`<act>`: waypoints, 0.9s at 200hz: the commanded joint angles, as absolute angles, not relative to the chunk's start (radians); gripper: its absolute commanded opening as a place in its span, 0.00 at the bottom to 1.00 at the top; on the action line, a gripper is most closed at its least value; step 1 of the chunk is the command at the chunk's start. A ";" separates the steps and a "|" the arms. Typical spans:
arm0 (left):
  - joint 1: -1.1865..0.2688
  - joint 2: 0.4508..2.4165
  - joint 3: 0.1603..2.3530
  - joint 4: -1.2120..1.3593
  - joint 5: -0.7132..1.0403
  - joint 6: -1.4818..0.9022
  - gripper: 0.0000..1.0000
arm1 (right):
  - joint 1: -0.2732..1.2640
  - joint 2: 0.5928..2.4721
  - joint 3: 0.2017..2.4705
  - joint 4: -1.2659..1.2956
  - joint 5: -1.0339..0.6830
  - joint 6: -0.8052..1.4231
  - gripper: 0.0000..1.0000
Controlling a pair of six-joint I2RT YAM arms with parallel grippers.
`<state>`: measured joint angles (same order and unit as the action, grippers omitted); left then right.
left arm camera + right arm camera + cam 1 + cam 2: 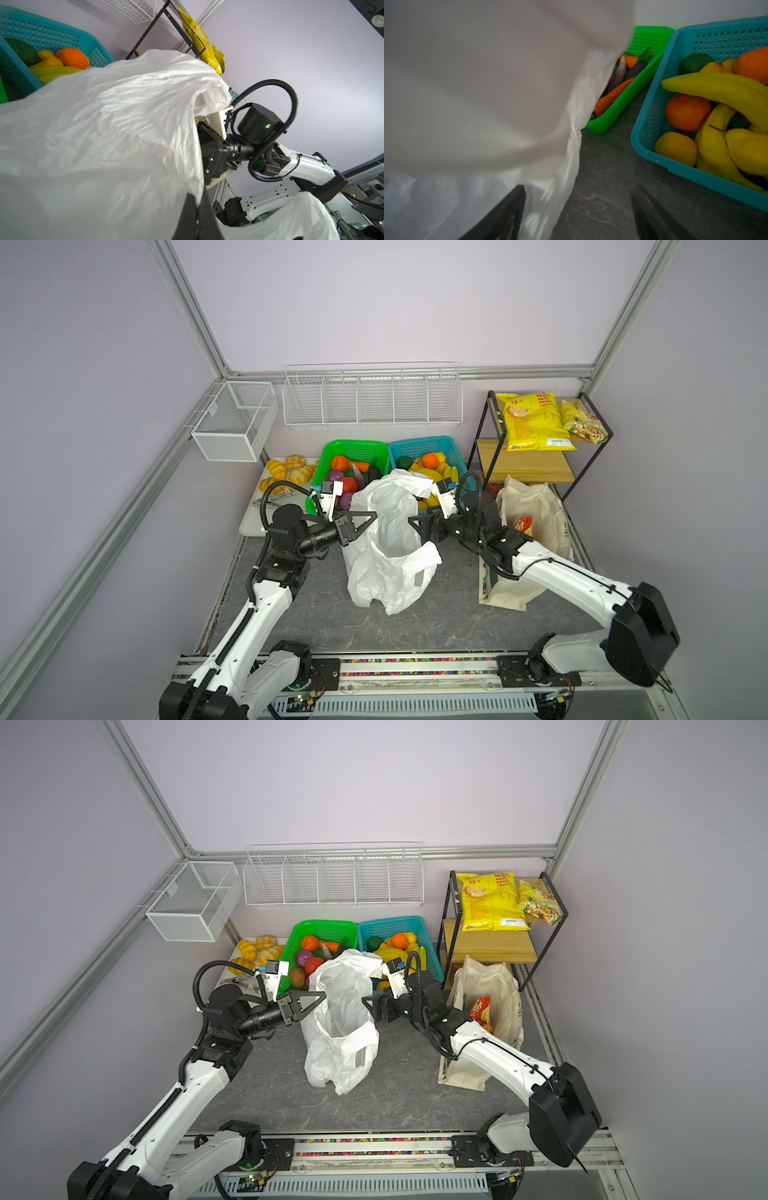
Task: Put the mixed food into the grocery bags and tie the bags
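The white plastic grocery bag point(386, 556) point(336, 1040) stands crumpled at the middle of the table with its mouth held up. My left gripper point(374, 515) point(197, 218) is shut on the bag's left rim. My right gripper point(411, 519) point(579, 189) is at the right rim, jaws apart, with the bag's edge point(550, 187) hanging between them near one finger. The cream tote point(536, 510) point(494, 982) stands to the right with a red snack packet point(523, 526) in it. The yellow banana point(716, 87) and orange fruits point(687, 112) point(430, 460) lie in the teal basket point(419, 440).
A green basket point(353, 448) of vegetables sits beside the teal one, behind the bag. A tray of bread point(286, 472) is at the back left. A black-framed shelf point(528, 472) with a big yellow chip bag point(534, 423) stands at the back right. Wire baskets point(372, 400) hang on the wall.
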<state>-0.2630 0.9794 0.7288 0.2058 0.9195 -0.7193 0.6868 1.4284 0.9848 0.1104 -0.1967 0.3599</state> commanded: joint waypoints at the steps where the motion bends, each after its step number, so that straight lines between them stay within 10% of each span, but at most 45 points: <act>1: -0.267 0.976 0.726 0.193 0.900 -0.722 0.00 | 0.706 1.480 1.038 0.104 -0.132 0.460 0.40; 14: -0.264 0.959 0.769 0.021 0.852 -0.646 0.00 | 0.694 1.477 1.058 -0.005 -0.022 0.419 0.19; 45: -0.210 0.909 0.926 -0.517 0.599 -0.468 0.00 | 0.654 1.437 1.062 -0.202 0.194 0.300 0.09; 87: -0.067 0.869 0.917 -0.554 0.657 -0.507 0.00 | 0.655 1.435 1.077 -0.221 0.176 0.243 0.07; 130: -0.069 0.889 0.786 -0.221 0.864 -0.701 0.00 | 0.660 1.438 1.041 0.055 -0.322 0.380 0.55; 180: -0.072 0.871 0.752 -0.167 0.841 -0.730 0.00 | 0.746 1.431 0.951 0.250 -0.404 0.560 0.88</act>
<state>-0.0719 0.8879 0.7628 -0.2508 0.8185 -0.6880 0.6983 1.4475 0.9966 0.1280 -0.3229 0.4606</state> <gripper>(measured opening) 0.047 0.855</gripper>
